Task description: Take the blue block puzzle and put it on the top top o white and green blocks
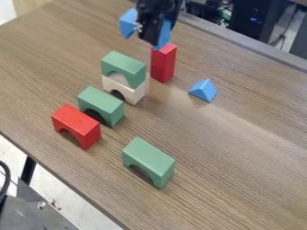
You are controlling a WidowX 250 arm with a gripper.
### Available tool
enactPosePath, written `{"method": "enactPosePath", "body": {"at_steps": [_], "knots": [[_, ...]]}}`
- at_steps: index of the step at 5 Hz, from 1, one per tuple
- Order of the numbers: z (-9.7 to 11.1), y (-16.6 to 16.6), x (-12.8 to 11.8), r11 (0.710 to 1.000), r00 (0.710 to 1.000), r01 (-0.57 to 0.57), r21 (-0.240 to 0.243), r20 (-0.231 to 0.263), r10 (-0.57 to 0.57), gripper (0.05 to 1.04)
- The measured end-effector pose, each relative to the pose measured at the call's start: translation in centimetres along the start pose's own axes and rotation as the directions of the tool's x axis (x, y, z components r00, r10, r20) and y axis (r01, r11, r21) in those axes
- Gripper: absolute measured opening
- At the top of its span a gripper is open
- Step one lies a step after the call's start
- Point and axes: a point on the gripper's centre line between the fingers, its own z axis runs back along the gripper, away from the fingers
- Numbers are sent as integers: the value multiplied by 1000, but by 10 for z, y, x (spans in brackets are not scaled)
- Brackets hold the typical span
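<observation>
At the top of the camera view hangs the black gripper [148, 28], holding a blue block [128, 22] that shows on both sides of it. The middle of the block is hidden behind the gripper. Its lower right end overlaps the top of the upright red block in the view; whether they touch I cannot tell. Lower and to the left stands the stack, a green arch block [124, 64] on top of a white arch block [133, 93].
The upright red block [163, 64] is right of the stack, with a blue triangular block [203, 90] farther right. Two green arch blocks [101, 104] [148, 161] and a red arch block [76, 126] stand nearer the front of the wooden table [240, 148].
</observation>
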Motion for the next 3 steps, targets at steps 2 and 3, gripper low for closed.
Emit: {"method": "enactPosePath", "body": {"at_steps": [2,3], "knots": [[-16,3,12,1000,1000,21,6,12,-21,579],[-19,4,14,1000,999,25,9,20,-25,579]]}}
